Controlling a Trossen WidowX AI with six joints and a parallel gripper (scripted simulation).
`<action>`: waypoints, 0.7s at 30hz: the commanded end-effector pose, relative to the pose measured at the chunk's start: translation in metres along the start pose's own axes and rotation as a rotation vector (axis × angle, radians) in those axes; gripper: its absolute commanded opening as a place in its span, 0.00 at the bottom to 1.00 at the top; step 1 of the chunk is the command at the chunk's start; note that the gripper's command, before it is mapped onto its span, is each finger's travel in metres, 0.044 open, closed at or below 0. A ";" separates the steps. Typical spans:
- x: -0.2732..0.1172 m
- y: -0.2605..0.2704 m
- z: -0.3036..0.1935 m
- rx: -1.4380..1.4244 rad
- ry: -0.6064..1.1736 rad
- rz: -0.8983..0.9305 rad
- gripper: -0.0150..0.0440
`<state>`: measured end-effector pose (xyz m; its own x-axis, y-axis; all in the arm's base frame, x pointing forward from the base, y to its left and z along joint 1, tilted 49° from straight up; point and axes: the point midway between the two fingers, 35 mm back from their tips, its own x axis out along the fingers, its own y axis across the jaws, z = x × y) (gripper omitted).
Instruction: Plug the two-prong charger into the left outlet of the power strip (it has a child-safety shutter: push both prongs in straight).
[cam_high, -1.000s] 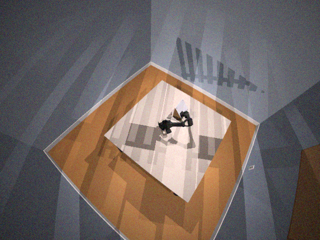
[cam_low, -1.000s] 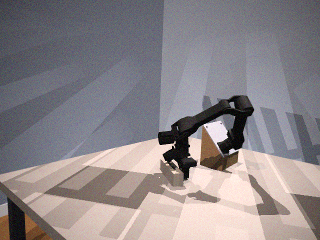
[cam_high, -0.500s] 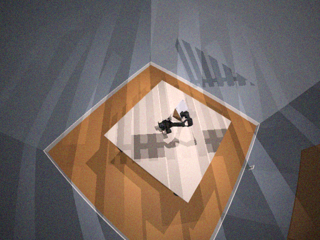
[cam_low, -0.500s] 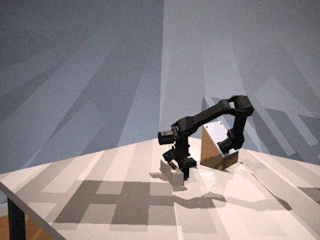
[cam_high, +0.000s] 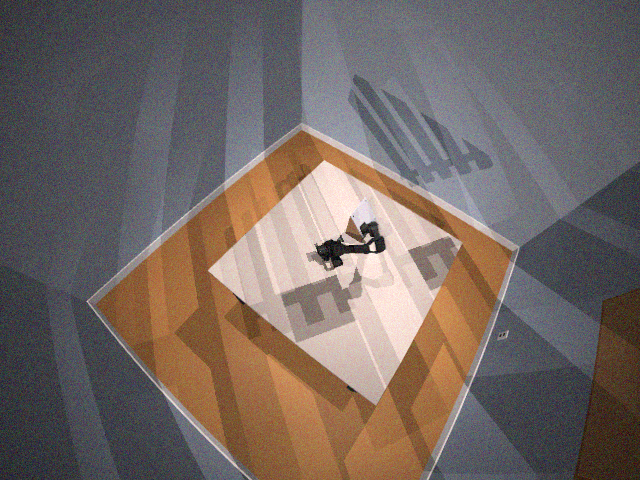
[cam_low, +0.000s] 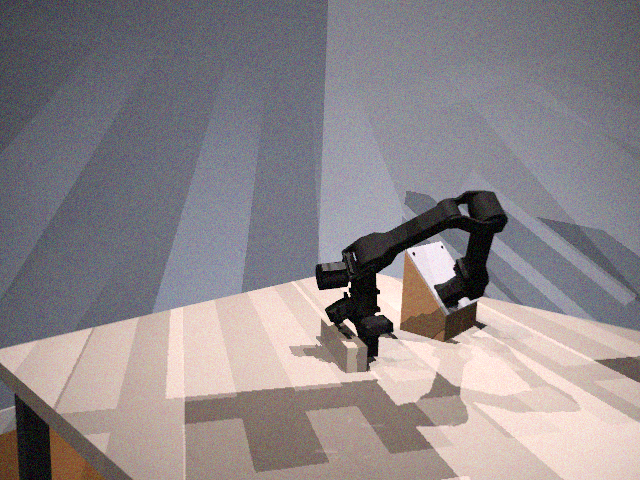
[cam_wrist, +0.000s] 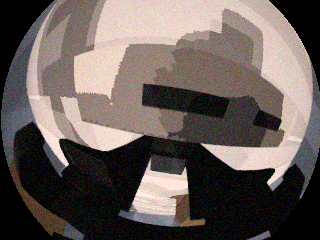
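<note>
Charger (cam_wrist: 167, 165) sits clamped in the narrowed gripper (cam_high: 329, 255) (cam_low: 358, 336) (cam_wrist: 171, 136) at the power strip (cam_low: 334, 345) (cam_wrist: 135, 62), well inside the table's (cam_high: 392, 330) (cam_low: 139, 361) edges; 2 walls (cam_high: 206, 103) (cam_low: 439, 103) meet behind.

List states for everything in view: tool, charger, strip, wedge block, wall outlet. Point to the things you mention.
tool (cam_high: 330, 253) (cam_low: 355, 338) (cam_wrist: 171, 136): shut on the charger, low at the strip
charger (cam_wrist: 167, 164): gripped; prongs hidden, seating can't be told
power strip (cam_low: 348, 356) (cam_wrist: 125, 95): on the table; shutter state not visible
wedge block (cam_high: 354, 229) (cam_low: 421, 299): standing on the table, pale sloped face up
wall outlet (cam_high: 503, 335): nothing seen plugged in
</note>
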<state>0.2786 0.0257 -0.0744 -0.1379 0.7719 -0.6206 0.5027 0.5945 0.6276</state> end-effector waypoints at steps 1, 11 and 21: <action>-0.005 -0.001 0.007 -0.009 -0.023 -0.001 0.25; 0.000 0.000 0.000 0.001 0.001 0.000 0.25; 0.000 0.000 0.000 0.001 0.001 0.000 0.30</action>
<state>0.2782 0.0258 -0.0745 -0.1406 0.7720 -0.6199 0.5044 0.5946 0.6261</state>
